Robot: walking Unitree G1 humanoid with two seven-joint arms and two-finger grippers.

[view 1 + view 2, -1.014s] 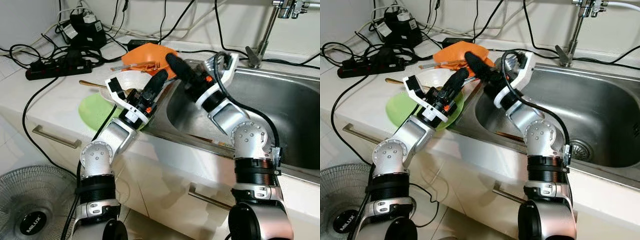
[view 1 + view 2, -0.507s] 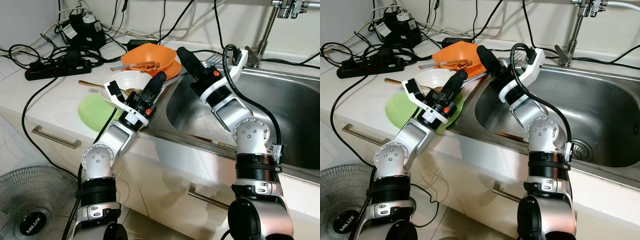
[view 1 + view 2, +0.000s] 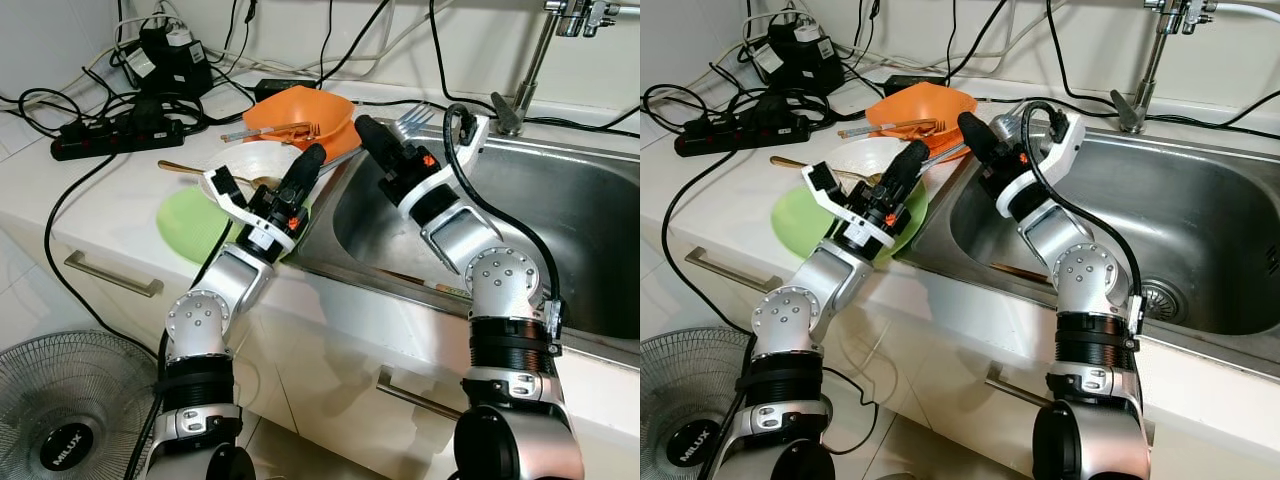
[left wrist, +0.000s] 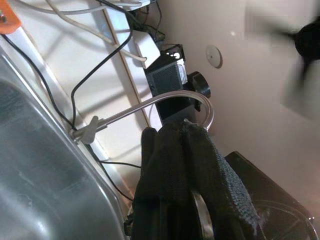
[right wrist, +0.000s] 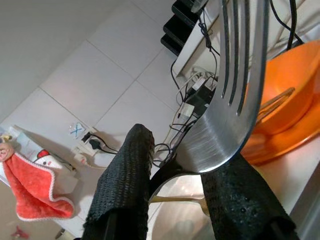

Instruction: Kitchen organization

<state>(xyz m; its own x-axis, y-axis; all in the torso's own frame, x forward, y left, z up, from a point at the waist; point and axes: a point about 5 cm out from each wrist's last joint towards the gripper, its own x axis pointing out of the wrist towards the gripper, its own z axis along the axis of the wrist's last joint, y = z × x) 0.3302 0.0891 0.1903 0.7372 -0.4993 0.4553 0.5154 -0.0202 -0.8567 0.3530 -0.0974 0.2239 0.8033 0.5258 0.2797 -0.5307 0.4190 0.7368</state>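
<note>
My right tool (image 3: 372,135), clamped on the handle of a steel fork (image 3: 412,121), hangs over the far-left corner of the sink (image 3: 560,215), just beside the orange bowl (image 3: 305,108) at the sink's left rim. The fork's tines stick up past my wrist, away from the bowl, and the wrist view shows the broad tines (image 5: 240,75) crossing between my two black fingers (image 5: 122,185). I judge the fork is held this way so it can be laid with the other cutlery (image 3: 270,129) already resting across that bowl.

My left tool (image 3: 308,165) sits at the sink's left edge, over the white bowl (image 3: 255,165), its fingers pressed together on the handle of the fork. I take it as holding the fork. The white bowl rests on a green plate (image 3: 195,220) on the tabletop (image 3: 90,190), left of the sink, with a gold-coloured spoon (image 3: 185,168) reaching out of it away from the sink.

Beyond the bowls lie a black power strip (image 3: 110,135) and tangled cables. A faucet (image 3: 530,60) stands at the sink's back rim. On the floor, well left of the sink, a fan (image 3: 65,410) carries a hub label that reads MILUX.
</note>
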